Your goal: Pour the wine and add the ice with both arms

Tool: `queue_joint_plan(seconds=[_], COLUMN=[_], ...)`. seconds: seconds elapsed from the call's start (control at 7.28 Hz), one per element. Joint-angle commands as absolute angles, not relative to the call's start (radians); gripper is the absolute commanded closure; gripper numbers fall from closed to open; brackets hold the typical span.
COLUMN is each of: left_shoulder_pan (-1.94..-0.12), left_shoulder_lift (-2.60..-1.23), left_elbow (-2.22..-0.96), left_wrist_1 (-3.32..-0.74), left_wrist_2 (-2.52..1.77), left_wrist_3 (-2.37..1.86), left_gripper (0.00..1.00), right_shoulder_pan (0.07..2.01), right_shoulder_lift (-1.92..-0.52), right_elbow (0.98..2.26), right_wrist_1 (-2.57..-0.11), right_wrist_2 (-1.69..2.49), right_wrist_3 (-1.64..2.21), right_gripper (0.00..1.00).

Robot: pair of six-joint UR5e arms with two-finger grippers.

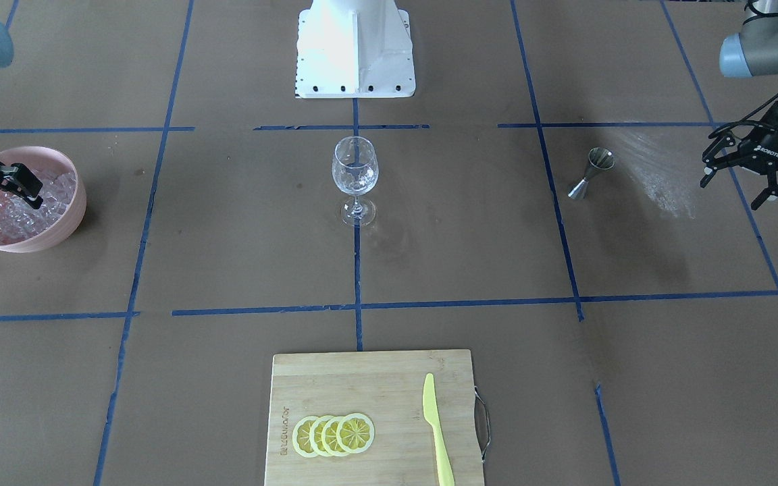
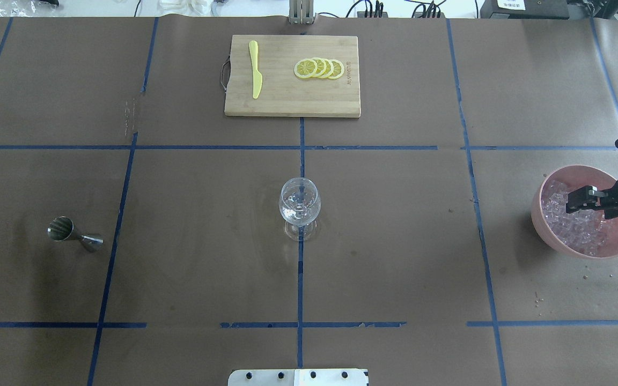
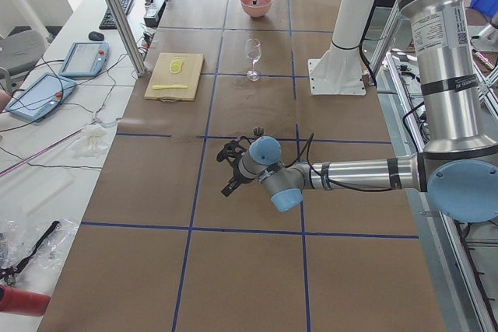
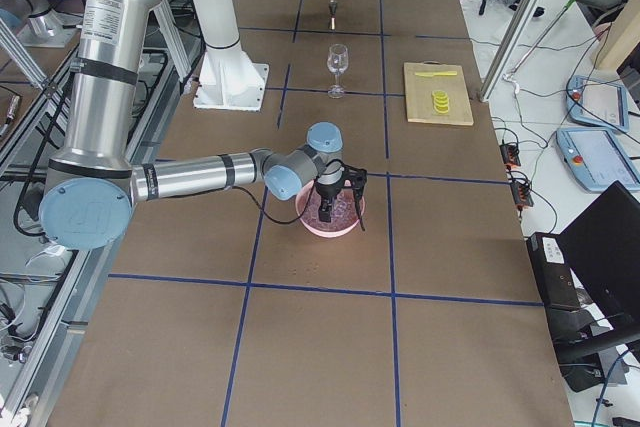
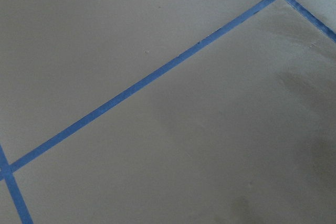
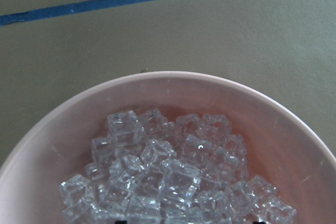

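The ice-adding step is in hand, and it looks to be at the picking stage. Taking the overhead view as the clock face with the wine glass [image 2: 299,206] at its centre, the pink bowl [image 2: 561,244] sits out at 3 o'clock, well apart from the glass. The ice [image 6: 157,177] is heaped inside the bowl as a loose pile of clear cubes. The right tool [image 1: 9,193] hangs low over that pile with its fingers apart and no cube between them. The wrist view shows the two tips just above the heap, at the side nearest the camera. At 9 o'clock the metal jigger [image 2: 73,234] stands upright on the tabletop [image 2: 395,241]. The left tool [image 1: 733,192] hovers beyond it with its fingers spread and nothing in them. Whether the glass already holds any liquid or ice I cannot tell. The next move probably calls for the right tool to sink a little and close on one cube. It would then lift clear of the rim and cross towards the centre, to let go above the glass mouth. Wet, slick cubes may slip, so a centred squeeze seems wise.
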State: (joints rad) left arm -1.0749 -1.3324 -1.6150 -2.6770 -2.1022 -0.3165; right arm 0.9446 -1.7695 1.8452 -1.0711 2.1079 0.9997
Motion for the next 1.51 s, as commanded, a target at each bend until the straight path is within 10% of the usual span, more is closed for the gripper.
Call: queue_joint_plan(seconds=[0.0, 0.82, 1.37], left_shoulder_pan=[-1.077, -1.083, -1.081], left_shoulder_lift=[-1.33, -1.31, -1.318], left_elbow=[-1.62, -1.628, -1.621], left_wrist_1=[-2.681, -2.686, -2.686], left_wrist_2=[-2.099, -2.099, -2.094], left_wrist_3=[-0.334, -0.339, -0.425], left_gripper=[0.0, 0.0, 0.0], right_shoulder_pan=[0.943, 0.966, 0.821], right_shoulder_lift=[-1.77, -1.741, -1.221], right_elbow=[1.864, 2.052, 2.049], right_wrist_1=[-1.068, -1.085, -1.406], right_wrist_2=[2.111, 2.149, 2.094], right_wrist_3=[1.008, 1.064, 1.475], right_gripper=[1.0, 1.0, 1.0])
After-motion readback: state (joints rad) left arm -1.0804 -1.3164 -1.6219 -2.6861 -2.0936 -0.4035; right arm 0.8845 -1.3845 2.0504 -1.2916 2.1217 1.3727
